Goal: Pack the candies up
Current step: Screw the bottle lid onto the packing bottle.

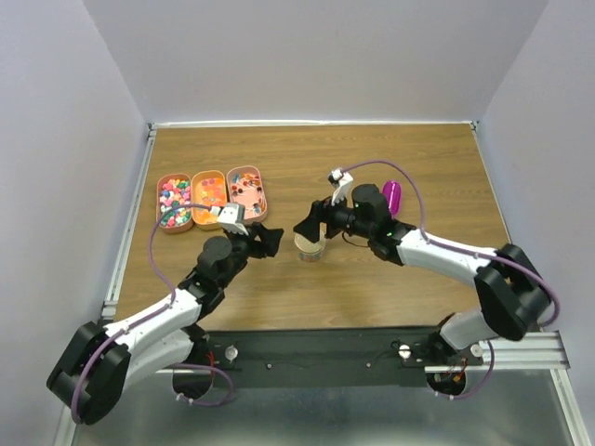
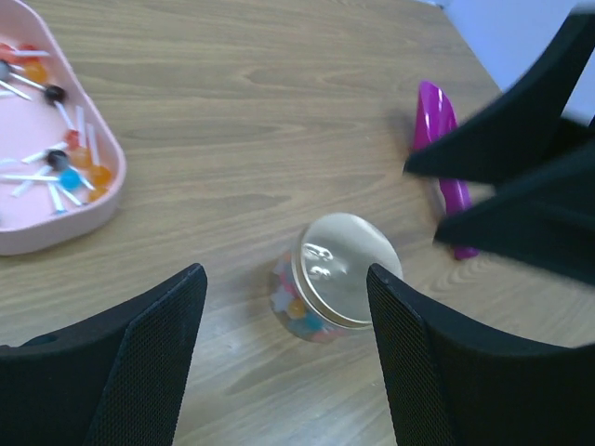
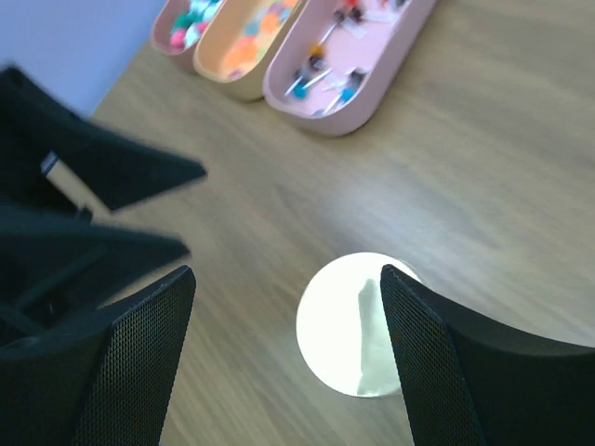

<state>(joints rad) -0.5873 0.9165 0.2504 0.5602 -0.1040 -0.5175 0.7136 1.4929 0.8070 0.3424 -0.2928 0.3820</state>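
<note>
A small clear jar (image 2: pixel 307 311) with a shiny metal lid (image 2: pixel 344 269) stands mid-table, and tiny multicoloured candies (image 2: pixel 296 309) show through its side. More candies (image 1: pixel 175 195) fill the trays at the back left. My left gripper (image 2: pixel 284 274) is open, just left of the jar (image 1: pixel 310 247), which shows between its fingers without touching them. From the right, my right gripper (image 3: pixel 286 274) hangs open over the lid (image 3: pixel 349 325), whose right part is hidden behind one finger (image 3: pixel 446 362). Nothing is held by either gripper.
Three oblong trays lie side by side at the back left: one of mixed candies (image 1: pixel 159 203), one of orange ones (image 1: pixel 195 190), one of lollipops (image 1: pixel 262 190). A magenta scoop (image 1: pixel 391 196) lies right of the jar, beyond my right arm.
</note>
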